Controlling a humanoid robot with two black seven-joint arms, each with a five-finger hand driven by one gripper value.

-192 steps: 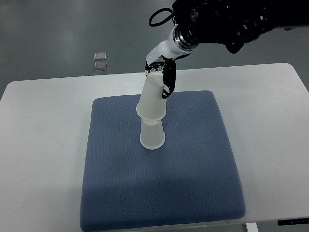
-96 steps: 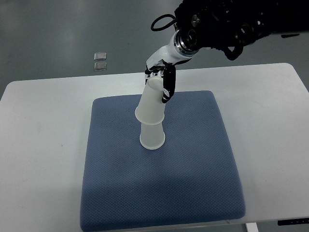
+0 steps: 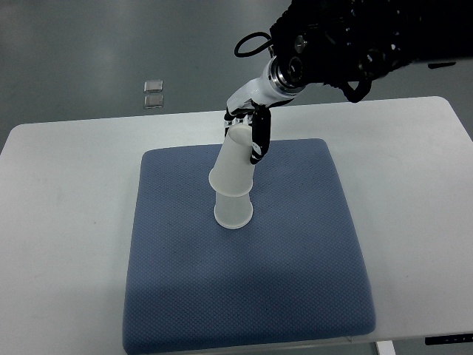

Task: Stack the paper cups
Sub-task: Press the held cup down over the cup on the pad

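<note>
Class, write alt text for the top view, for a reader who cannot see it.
The right robot hand holds an upside-down white paper cup, tilted, over a second upside-down cup standing on a blue mat. The mat lies on a white table; the left arm is out of view.

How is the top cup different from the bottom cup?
The top cup is tilted, while the bottom cup stands straight on the blue mat. The right hand grips the top cup near its closed end; nothing grips the bottom cup. The top cup shows almost fully; the bottom cup is partly covered by it. Both are plain white paper cups, mouth down.
</note>
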